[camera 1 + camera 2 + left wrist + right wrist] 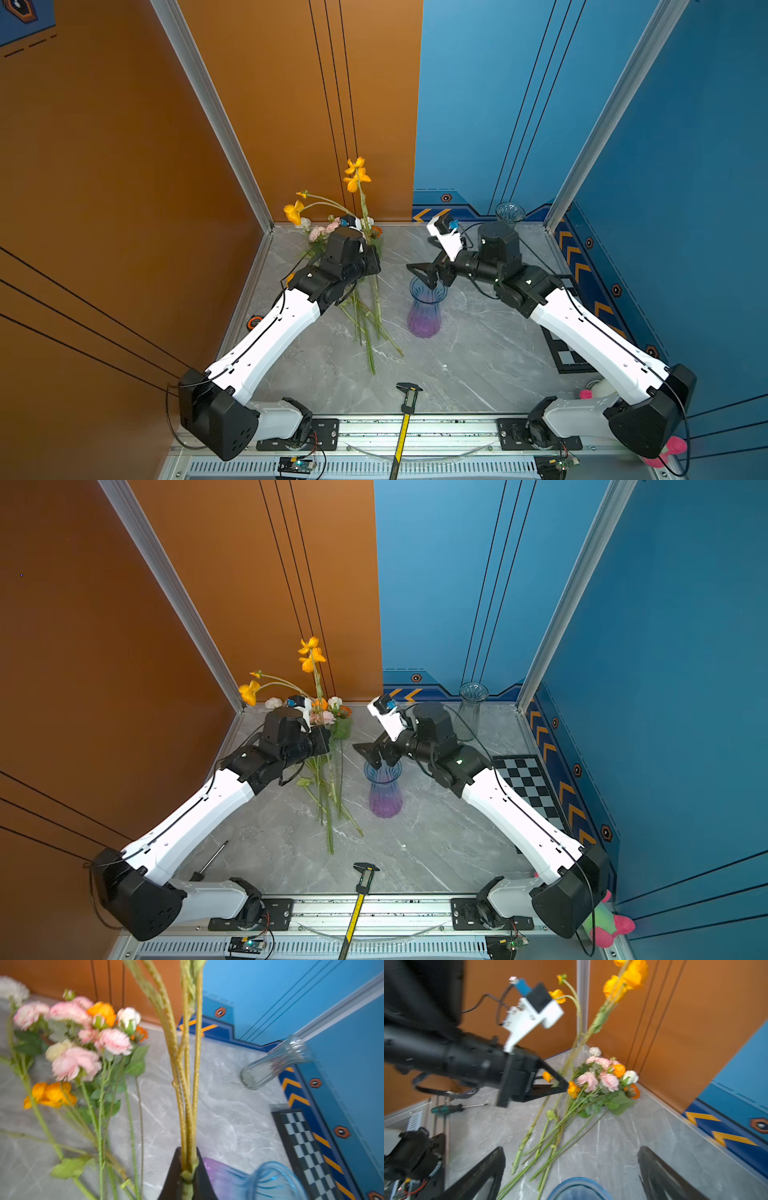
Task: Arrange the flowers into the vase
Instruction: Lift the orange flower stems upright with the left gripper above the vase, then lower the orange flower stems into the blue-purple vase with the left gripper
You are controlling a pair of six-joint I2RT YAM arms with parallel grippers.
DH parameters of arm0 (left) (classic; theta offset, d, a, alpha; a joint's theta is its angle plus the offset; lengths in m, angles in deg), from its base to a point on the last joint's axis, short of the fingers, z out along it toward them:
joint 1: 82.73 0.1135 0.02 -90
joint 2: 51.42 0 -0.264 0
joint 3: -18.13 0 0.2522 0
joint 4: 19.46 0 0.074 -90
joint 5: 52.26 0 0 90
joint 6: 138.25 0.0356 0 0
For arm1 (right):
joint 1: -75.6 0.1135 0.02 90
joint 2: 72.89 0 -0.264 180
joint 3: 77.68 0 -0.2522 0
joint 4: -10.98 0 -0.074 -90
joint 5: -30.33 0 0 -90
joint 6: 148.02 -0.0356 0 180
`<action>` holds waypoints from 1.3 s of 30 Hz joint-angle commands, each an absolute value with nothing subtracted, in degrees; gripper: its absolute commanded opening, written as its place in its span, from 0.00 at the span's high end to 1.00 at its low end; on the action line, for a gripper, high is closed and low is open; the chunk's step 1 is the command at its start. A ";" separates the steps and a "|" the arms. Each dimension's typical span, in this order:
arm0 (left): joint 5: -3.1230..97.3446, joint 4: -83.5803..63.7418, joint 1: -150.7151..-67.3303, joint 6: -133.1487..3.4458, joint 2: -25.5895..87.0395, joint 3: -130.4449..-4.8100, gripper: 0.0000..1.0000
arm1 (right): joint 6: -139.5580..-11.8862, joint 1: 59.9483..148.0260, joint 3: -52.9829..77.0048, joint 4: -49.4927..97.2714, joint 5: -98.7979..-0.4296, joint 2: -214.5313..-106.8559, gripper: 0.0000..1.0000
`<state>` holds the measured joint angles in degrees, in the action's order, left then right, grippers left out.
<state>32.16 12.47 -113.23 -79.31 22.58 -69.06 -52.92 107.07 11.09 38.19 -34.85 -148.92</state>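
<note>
Ops: what is the left gripper (pixel 188 1153) doing?
Rig: jaws are pinching tight on the held stem (pixel 195 1095), a yellow-green branching one. It's standing up out of the jaws in front of the orange wall (pixel 124 166), with orange-yellow blooms (pixel 356 174) sitting at the top.
Ops: where are the rest of the flowers (pixel 602 1082)?
Rig: lying in a bunch on the table (pixel 478 365), beneath and beside that gripper. Pink, white and orange heads are pointing at the back-left corner, stems fanning toward the front.
Ops: vase (pixel 424 311)?
Rig: blue-to-purple glass, standing upright mid-table, right of the stem ends and apart from them.
Ops: right gripper (pixel 571 1150)?
Rig: hovering over the vase mouth, jaws spread wide, gripping nothing. Clear glass vase (pixel 510 214) is standing in the back-right corner.
</note>
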 commanded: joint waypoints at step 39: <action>32.81 -30.37 -126.85 -67.95 25.25 -62.77 1.00 | -61.64 100.97 33.11 47.51 -33.27 -125.10 0.00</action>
<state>31.02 -28.62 -126.09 -67.03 25.49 -64.57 -59.83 100.42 32.40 46.28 -34.13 -126.13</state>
